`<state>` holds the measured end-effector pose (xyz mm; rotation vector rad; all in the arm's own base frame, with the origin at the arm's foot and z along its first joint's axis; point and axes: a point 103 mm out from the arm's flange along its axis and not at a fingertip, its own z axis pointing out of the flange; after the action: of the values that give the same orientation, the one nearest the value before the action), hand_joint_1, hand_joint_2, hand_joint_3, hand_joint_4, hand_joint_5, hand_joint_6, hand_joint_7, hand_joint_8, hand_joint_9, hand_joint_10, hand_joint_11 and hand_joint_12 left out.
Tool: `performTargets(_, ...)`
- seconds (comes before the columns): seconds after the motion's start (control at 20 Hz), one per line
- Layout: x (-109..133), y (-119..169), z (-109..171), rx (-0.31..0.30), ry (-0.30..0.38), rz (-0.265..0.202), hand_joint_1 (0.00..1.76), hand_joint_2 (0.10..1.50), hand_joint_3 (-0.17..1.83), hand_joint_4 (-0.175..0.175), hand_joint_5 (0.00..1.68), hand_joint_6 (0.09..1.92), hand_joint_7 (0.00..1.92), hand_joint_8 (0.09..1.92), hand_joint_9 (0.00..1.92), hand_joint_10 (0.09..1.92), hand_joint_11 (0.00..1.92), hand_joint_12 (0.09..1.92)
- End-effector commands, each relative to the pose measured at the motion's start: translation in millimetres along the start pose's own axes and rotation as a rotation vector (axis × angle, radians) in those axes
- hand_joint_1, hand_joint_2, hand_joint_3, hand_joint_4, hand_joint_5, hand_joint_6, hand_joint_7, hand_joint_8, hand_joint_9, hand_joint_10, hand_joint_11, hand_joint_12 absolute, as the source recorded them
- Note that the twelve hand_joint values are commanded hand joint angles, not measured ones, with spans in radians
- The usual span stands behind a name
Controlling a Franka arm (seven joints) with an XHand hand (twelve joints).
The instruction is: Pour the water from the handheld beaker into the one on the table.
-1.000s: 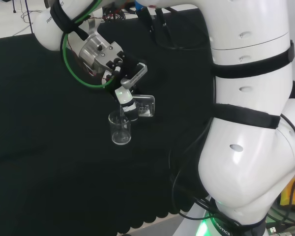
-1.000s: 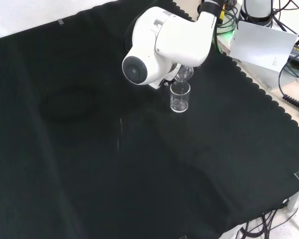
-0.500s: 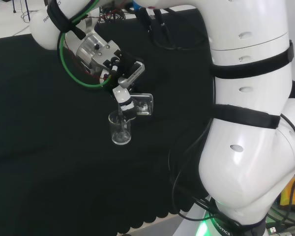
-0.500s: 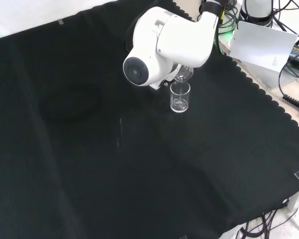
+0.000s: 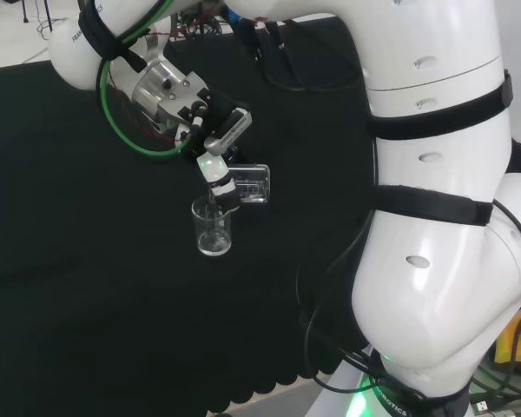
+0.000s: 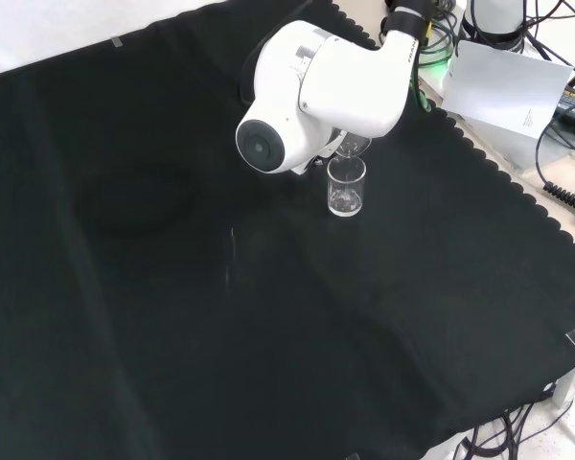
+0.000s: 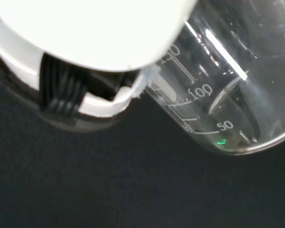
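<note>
Pour step in hand. The hand (image 5: 215,165) has its fingers closed round the handheld beaker (image 5: 251,184), which is tipped over almost on its side, mouth end down toward the beaker on the table (image 5: 212,228). In the head view the receiving beaker stands upright on the black cloth of the table (image 5: 69,261) just below the hand, rim right under the tilted beaker's lip. In the front view the same beaker (image 6: 346,186) sits just below the arm's white link (image 6: 316,86), with the lip of the held one (image 6: 353,146) peeking out above its rim, very close; touching or not, can't tell.

Wrist view: the held beaker (image 7: 228,90) lies close beside the hand's white and black finger (image 7: 85,95). Cannot make out a stream or how much water is left in it; the glass looks mostly clear, so my guess is the pour is late or nearly done. A little liquid may be in the table beaker, not sure.

Next move, as I judge it: hold the lip over the rim until dripping stops, then tip the beaker back upright without knocking the one below.

Writing: only graduation marks on the held beaker; no brand legible.
</note>
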<state>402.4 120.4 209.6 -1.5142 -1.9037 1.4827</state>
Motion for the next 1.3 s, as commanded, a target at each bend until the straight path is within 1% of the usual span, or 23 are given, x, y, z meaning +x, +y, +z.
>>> performTargets(0.05,-0.2,-2.5,-0.6,-0.001,-0.006,0.025,1.47,0.29,1.17,-0.175,1.29,0.80,1.39,0.75,1.84,0.09,1.32,0.66)
performTargets(0.7,5.3,-4.0,-0.9,0.034,-0.030,0.049,1.47,0.28,1.17,-0.175,1.29,0.79,1.39,0.75,1.84,0.09,1.32,0.66)
performTargets(1.0,8.5,-3.9,-1.7,0.051,-0.045,0.073,1.47,0.28,1.17,-0.175,1.29,0.79,1.39,0.75,1.85,0.09,1.32,0.66)
performTargets(1.3,11.1,-3.8,-2.1,0.062,-0.052,0.074,1.47,0.28,1.17,-0.175,1.29,0.79,1.39,0.75,1.85,0.09,1.32,0.67)
